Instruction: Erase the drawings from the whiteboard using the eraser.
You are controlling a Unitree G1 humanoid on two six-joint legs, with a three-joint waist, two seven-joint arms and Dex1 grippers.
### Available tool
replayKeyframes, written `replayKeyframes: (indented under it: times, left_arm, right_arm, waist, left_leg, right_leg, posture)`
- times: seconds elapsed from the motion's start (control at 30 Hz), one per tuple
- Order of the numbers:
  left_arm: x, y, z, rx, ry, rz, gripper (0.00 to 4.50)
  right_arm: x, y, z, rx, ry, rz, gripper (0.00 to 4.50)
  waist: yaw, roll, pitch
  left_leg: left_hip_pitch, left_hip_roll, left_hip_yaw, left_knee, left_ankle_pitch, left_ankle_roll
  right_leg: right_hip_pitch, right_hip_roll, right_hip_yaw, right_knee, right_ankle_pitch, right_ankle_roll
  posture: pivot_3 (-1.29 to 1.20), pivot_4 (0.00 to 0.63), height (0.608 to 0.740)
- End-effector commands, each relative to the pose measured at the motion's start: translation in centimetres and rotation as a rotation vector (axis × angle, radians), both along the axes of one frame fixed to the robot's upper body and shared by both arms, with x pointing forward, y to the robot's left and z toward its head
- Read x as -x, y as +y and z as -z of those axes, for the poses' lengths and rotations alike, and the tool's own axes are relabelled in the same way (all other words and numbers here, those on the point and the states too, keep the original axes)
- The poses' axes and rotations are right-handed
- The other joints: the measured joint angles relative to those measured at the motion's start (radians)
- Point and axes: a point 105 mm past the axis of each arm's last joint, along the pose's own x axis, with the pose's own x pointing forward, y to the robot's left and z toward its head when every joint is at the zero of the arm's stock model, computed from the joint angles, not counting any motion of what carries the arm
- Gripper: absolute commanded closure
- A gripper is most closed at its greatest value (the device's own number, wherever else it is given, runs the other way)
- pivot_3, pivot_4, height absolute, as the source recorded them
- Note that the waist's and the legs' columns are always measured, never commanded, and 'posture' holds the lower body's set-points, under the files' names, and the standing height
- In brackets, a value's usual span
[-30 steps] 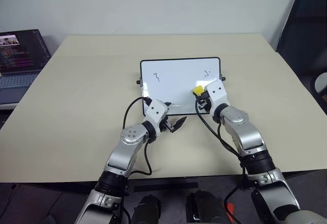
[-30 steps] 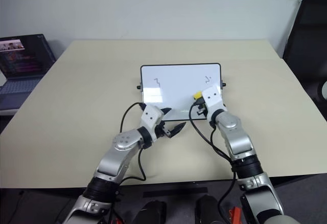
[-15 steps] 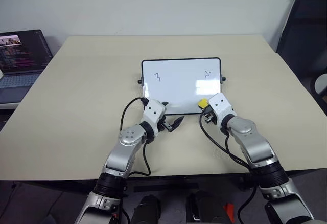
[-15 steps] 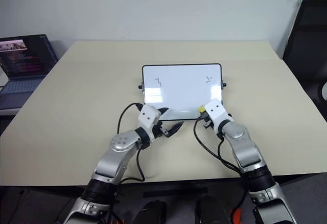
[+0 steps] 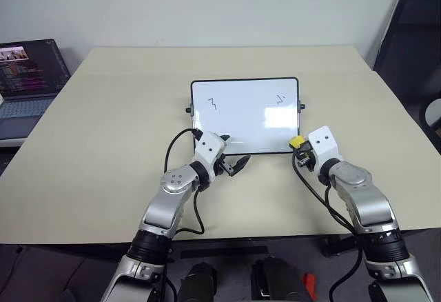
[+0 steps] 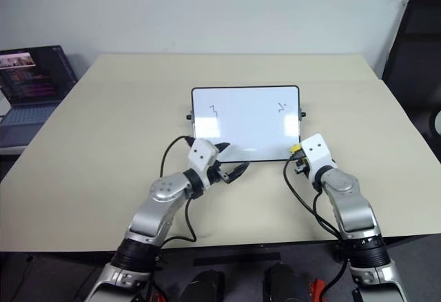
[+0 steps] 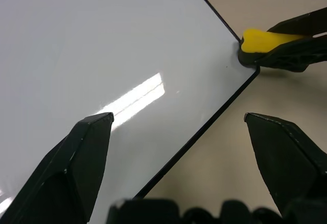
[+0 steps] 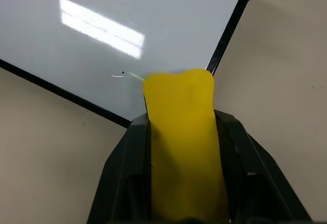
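Your counter carries the whiteboard at its middle, with a laptop off beyond the left edge. Two drawings remain on the board: a zigzag upper left, a small mark upper right.

Left gripper: jaws spread wide, empty, straddling the board's near edge. No change from a second back.

Right gripper: jaws clenched on the eraser, which sits at the board's near right corner. A second ago you had the eraser over the board's lower right area; it has slid right and toward you, partly off the white surface.
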Motion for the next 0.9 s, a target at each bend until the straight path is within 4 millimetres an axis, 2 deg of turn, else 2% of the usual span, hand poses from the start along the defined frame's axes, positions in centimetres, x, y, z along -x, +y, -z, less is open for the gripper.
replayKeyframes:
  times: [0.03, 0.17, 0.4, 0.57, 0.67, 0.9]
  left_arm:
    - [0.0, -0.5, -1.3, 0.033, -0.046, 0.017, 0.00]
    - [-0.2, -0.6, -1.9, 0.064, -0.059, 0.013, 0.00]
    - [-0.1, -0.9, -2.1, 0.078, -0.063, 0.020, 0.00]
    - [-1.0, -1.6, -3.9, 0.117, -0.128, 0.004, 0.00]
    - [-0.6, -2.8, -6.0, 0.196, -0.212, 0.044, 0.00]
    - [-1.0, -3.8, -6.2, 0.193, -0.237, 0.060, 0.00]
  right_arm:
    - [0.2, 1.6, -2.8, -0.082, -0.151, -0.068, 3.21]
    - [0.5, 1.8, -4.0, -0.055, -0.262, -0.094, 3.21]
    - [0.2, 1.8, -3.8, -0.041, -0.269, -0.098, 3.21]
    - [-0.8, 1.9, -4.3, -0.046, -0.286, -0.080, 3.21]
    - [-1.7, 2.7, -5.0, -0.062, -0.309, -0.085, 3.21]
    - [-3.8, 4.2, -6.2, -0.077, -0.349, -0.100, 3.21]
  waist:
    - [-0.001, 0.000, 0.000]
    - [0.002, 0.001, 0.001]
    - [0.004, 0.001, 0.001]
    - [0.004, 0.001, 0.001]
    - [0.003, 0.001, 0.001]
    - [0.002, 0.001, 0.001]
  left_leg:
    - [0.000, 0.000, 0.000, -0.001, 0.000, 0.000]
    - [-0.003, -0.001, -0.001, -0.003, 0.000, -0.001]
    - [-0.004, -0.001, -0.001, -0.002, -0.001, -0.002]
    - [-0.003, -0.001, -0.001, -0.002, -0.001, -0.002]
    - [-0.004, -0.001, -0.001, -0.002, -0.001, -0.002]
    - [-0.003, -0.002, 0.000, -0.002, -0.001, -0.002]
  right_leg:
    - [-0.001, 0.000, 0.000, 0.000, 0.001, 0.003]
    - [-0.002, 0.000, -0.001, -0.001, 0.002, 0.003]
    - [-0.003, -0.001, 0.000, -0.001, 0.001, 0.003]
    - [-0.003, 0.000, -0.001, -0.001, 0.001, 0.003]
    - [-0.003, 0.000, 0.000, -0.001, 0.002, 0.003]
    - [-0.003, 0.001, 0.000, -0.001, 0.002, 0.003]
  posture:
    - [0.00, 0.150, 0.740]
    - [0.00, 0.150, 0.740]
    - [0.00, 0.150, 0.740]
    - [0.00, 0.150, 0.740]
    - [0.00, 0.150, 0.740]
    - [0.00, 0.150, 0.740]
